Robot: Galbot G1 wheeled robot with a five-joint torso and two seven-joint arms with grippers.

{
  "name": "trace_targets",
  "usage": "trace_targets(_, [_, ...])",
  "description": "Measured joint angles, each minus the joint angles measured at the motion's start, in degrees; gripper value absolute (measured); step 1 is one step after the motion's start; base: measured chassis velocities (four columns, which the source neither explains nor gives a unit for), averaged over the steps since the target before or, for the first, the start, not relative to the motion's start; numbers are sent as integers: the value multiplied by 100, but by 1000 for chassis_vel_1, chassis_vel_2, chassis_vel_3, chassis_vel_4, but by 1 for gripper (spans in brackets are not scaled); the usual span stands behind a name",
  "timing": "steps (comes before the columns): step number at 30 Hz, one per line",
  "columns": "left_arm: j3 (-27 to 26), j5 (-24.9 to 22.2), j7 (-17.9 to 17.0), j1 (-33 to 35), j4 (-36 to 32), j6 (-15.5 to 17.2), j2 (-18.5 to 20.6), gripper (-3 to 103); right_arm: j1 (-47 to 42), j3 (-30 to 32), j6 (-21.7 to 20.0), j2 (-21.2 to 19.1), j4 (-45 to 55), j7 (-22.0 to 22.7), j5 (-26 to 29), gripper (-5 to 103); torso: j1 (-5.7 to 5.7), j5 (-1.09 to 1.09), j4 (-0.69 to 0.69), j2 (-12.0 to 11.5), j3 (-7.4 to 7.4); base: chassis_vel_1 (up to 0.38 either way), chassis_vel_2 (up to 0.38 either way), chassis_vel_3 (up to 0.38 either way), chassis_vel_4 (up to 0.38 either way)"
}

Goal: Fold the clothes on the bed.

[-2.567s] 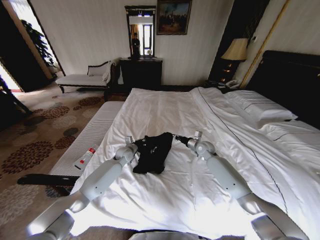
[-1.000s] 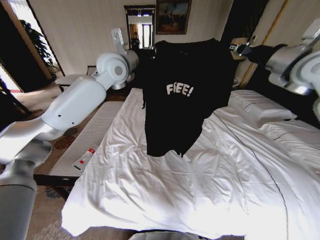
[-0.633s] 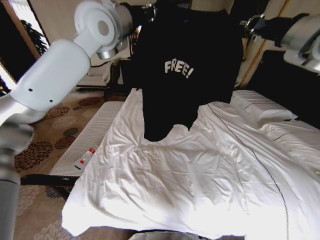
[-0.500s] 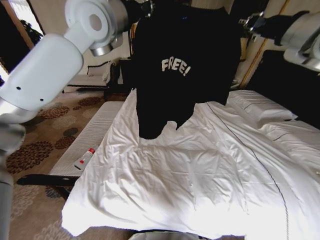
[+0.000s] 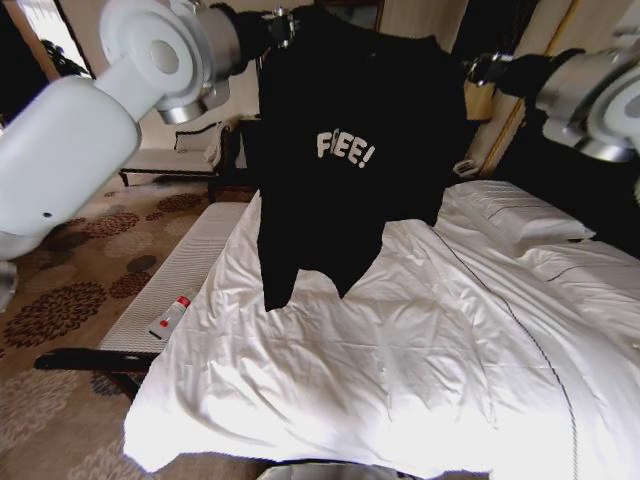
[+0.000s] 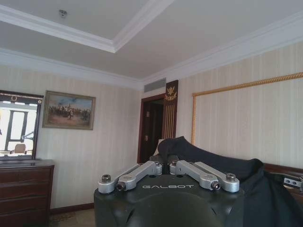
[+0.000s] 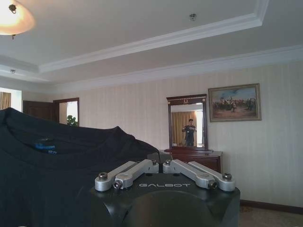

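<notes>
Above the bed (image 5: 420, 330), left hand (image 5: 283, 22) and right hand (image 5: 476, 68) pinch the shirt (image 5: 345, 160) shoulders, 11 and 1 o'clock; level, taut lowering should lay it flat.

Bed (image 5: 400, 350): rumpled white sheets; pillows (image 5: 520, 215) at 2 o'clock; bench (image 5: 175, 285) alongside at 9 o'clock.

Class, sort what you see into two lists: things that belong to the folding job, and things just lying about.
Job: black T-shirt, bed, left tool, right tool.
Lying about: bench, small red-and-white item, pillows, lamp.
</notes>
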Motion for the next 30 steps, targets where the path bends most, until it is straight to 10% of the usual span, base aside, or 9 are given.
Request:
trace_targets(19, [-42,313,95,329,242,-70,-262,2,-314,111,90,-24,-92,16,-214,0,1,2,-1,0,0,0,0,0,0])
trace_targets(30, [-572,141,-451,1081,-1556,-127,624,2,-2113,2166,-545,-654,1576,950,1444,0,0,2,-1,0,-1,0,0,0,0])
